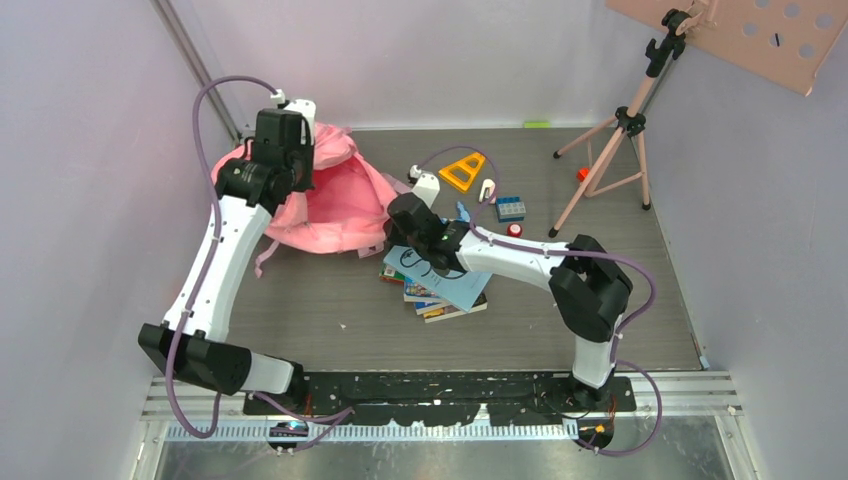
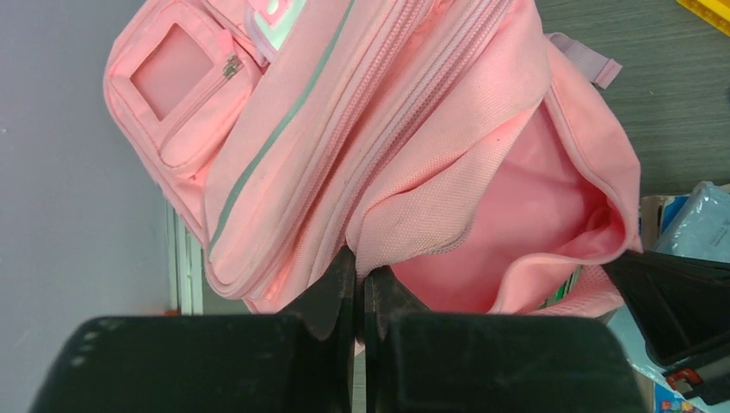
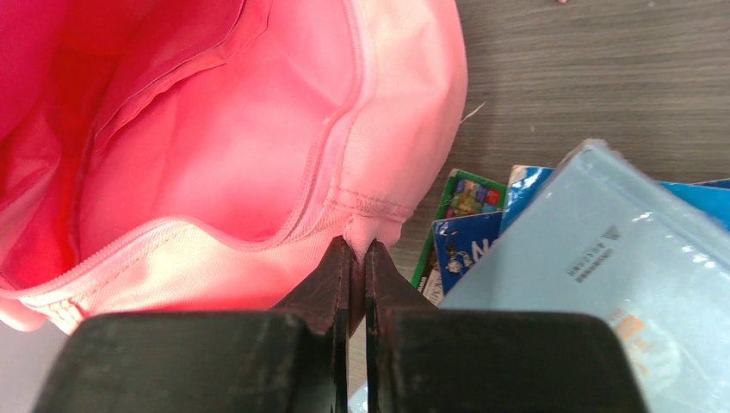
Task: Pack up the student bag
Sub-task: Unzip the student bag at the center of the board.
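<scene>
Jaws, left: pressed together on my left gripper (image 2: pixel 360 274), with a fold of the bag (image 2: pixel 387 129) pinched between them at the edge of its mouth.
Jaws, right: closed the same way on my right gripper (image 3: pixel 357 251), nipping the pink rim where the seam runs down to the corner of the mouth.
Bag: from overhead I see it held up between my grippers at about 10 o'clock from the table's middle, with its mouth agape and the pink lining showing.
Grip points: my left gripper is at the bag's 11 o'clock side and my right one is at its 4 o'clock edge.
Front pockets: on my left wrist view they face up, zips closed, with a grey-green stripe running along one panel.
Books (image 1: pixel 440 295): a small stack just beside the bag at its 4 o'clock, under my right arm, with a light blue book (image 3: pixel 603 284) on top.
Toys: a yellow triangle (image 1: pixel 462 172) and a blue brick (image 1: pixel 511 208) lie at about 1 o'clock, apart from the bag.
Tripod (image 1: pixel 620 150): stands at 2 o'clock, well away from my left arm.
</scene>
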`<state>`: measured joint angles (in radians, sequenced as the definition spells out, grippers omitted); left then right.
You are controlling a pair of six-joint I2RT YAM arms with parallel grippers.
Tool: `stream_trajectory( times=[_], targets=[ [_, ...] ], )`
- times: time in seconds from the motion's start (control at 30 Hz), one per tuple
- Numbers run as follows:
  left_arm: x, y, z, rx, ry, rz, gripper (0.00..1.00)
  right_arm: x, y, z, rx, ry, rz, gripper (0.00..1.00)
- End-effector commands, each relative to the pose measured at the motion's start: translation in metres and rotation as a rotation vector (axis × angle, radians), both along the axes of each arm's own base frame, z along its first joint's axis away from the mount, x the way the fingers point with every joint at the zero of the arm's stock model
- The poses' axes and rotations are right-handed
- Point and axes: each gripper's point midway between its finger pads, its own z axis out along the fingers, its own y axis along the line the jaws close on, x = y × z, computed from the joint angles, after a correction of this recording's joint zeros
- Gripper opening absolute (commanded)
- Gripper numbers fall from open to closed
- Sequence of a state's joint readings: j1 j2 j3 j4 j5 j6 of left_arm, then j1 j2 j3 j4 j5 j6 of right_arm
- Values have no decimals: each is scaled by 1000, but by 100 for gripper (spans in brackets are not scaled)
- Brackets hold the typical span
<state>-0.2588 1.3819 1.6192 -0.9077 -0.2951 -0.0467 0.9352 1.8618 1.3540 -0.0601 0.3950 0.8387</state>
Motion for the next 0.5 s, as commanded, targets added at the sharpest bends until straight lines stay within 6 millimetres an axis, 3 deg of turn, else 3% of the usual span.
stream_trajectory(
  times=[0.0,0.17,0.3,0.47],
  targets=[
    [26,36,50,31,-201,121,0,8,-40,22,-166,-124,-45,0],
    [39,55,64,29,-227,193,0,12,-49,46,-246,-222,-1,0],
    [45,63,80,39,-272,224,0,11,-59,52,-307,-251,9,0],
    [44,39,61,-31,-237,101,0,1,-52,54,-284,-243,87,0]
  ],
)
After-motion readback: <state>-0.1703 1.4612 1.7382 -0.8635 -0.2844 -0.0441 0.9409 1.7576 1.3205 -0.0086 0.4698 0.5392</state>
